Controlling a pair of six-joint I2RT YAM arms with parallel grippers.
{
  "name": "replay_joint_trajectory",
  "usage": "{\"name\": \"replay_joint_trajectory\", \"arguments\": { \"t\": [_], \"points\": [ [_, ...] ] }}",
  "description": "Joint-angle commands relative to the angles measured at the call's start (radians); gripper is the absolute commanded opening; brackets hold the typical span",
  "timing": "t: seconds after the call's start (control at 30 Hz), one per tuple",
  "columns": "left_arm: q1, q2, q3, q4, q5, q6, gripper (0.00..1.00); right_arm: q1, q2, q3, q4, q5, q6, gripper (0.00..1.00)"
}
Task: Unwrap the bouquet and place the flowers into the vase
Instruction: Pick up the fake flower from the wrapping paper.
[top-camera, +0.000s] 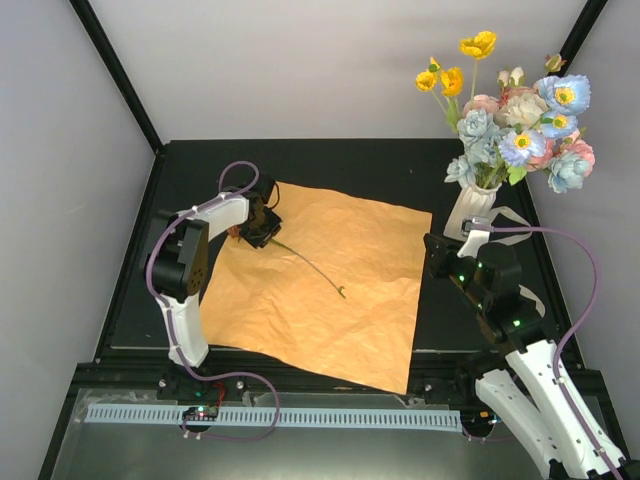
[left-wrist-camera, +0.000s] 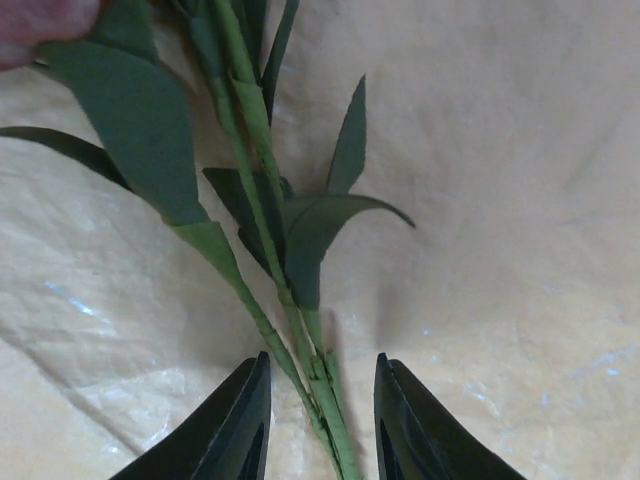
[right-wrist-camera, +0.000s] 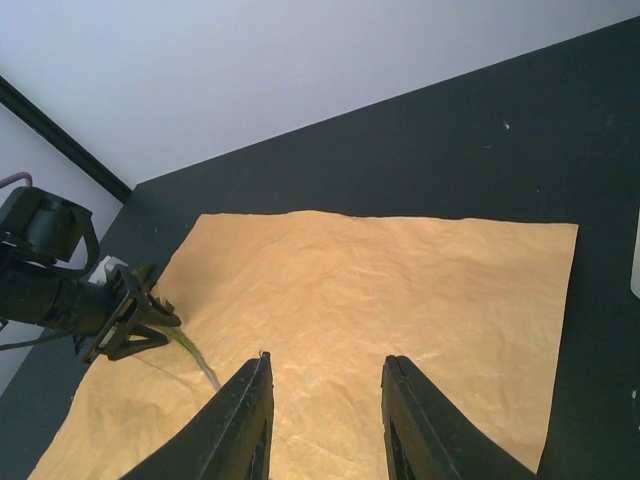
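Left gripper (left-wrist-camera: 322, 358) unclenched astride one stem (top-camera: 310, 265), right gripper (right-wrist-camera: 326, 360) unclenched, empty, one orange sheet (top-camera: 330, 300), one vase (top-camera: 465, 205)

We note the orange paper (top-camera: 330, 300) as thin, crinkled and creased, with a faint sheen where light catches it; the bench (top-camera: 400, 165) is matt black. The stem (left-wrist-camera: 285, 300) looks like matt green plastic, its leaves (left-wrist-camera: 140, 120) cloth-like and dull. The vase (top-camera: 468, 212) looks ribbed, matt off-white, and the left hand (left-wrist-camera: 322, 425) has dark, smooth plastic fingers (left-wrist-camera: 240, 430).
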Motion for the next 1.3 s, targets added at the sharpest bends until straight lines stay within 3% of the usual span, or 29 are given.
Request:
{"name": "replay_joint_trajectory", "arguments": {
  "t": [0.0, 0.17, 0.4, 0.7, 1.07, 1.27],
  "points": [
    [-0.006, 0.048, 0.051, -0.039, 0.007, -0.01, 0.3, 0.005, -0.005, 0.003, 0.015, 0.023, -0.024, 0.33],
    [-0.006, 0.071, 0.06, -0.042, 0.015, -0.01, 0.28, 0.005, -0.007, 0.015, 0.009, 0.033, -0.032, 0.33],
    [-0.006, 0.055, 0.063, -0.054, 0.025, -0.009, 0.03, 0.005, 0.004, 0.037, -0.006, 0.027, -0.033, 0.33],
    [-0.006, -0.097, 0.005, -0.007, 0.023, 0.007, 0.02, 0.006, -0.006, 0.043, -0.018, 0.007, -0.015, 0.33],
    [-0.023, -0.362, -0.24, 0.401, 0.236, 0.185, 0.02, 0.032, 0.006, 0.038, 0.011, -0.071, 0.031, 0.33],
    [-0.047, -0.503, -0.333, 0.596, 0.425, 0.338, 0.02, 0.137, 0.049, 0.058, 0.071, -0.105, 0.022, 0.36]
  ]
}}
